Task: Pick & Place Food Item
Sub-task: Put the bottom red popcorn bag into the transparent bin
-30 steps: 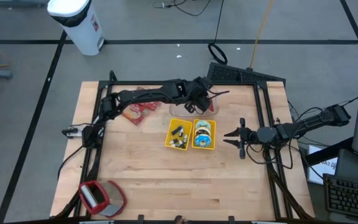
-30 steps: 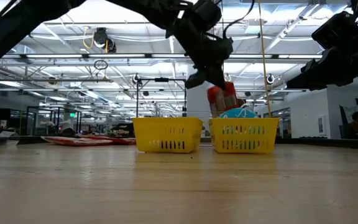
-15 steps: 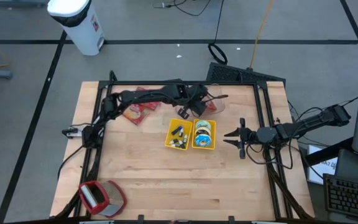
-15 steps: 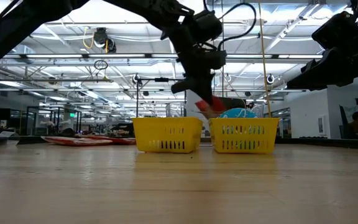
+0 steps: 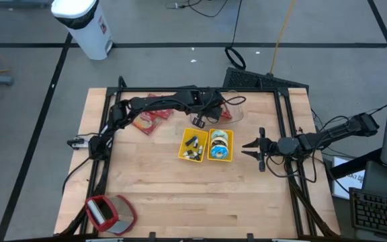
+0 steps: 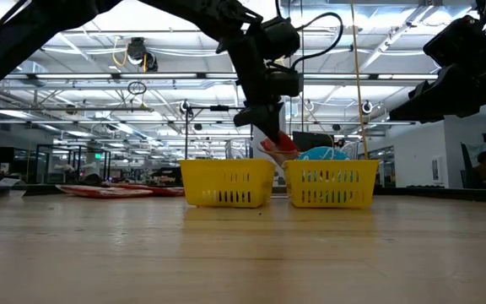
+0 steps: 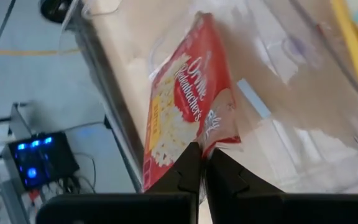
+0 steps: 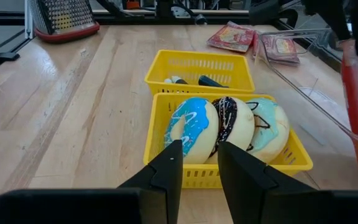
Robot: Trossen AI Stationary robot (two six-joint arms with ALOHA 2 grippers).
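Left end effector (image 7: 202,163) pinching red popcorn bag (image 7: 188,118) by its corner, lowering into clear bin (image 5: 228,109) behind yellow baskets (image 5: 207,145); label reading only in wrist views. Right end effector (image 5: 256,149) waiting right of baskets, fingers parted, facing donuts (image 8: 225,127).

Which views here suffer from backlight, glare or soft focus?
Low view: ceiling lights backlight the left arm into a silhouette; yellow baskets read fine. Left wrist view: popcorn bag sharp, clear container shows glare, floor behind soft. High view: even light, no harsh shadows.
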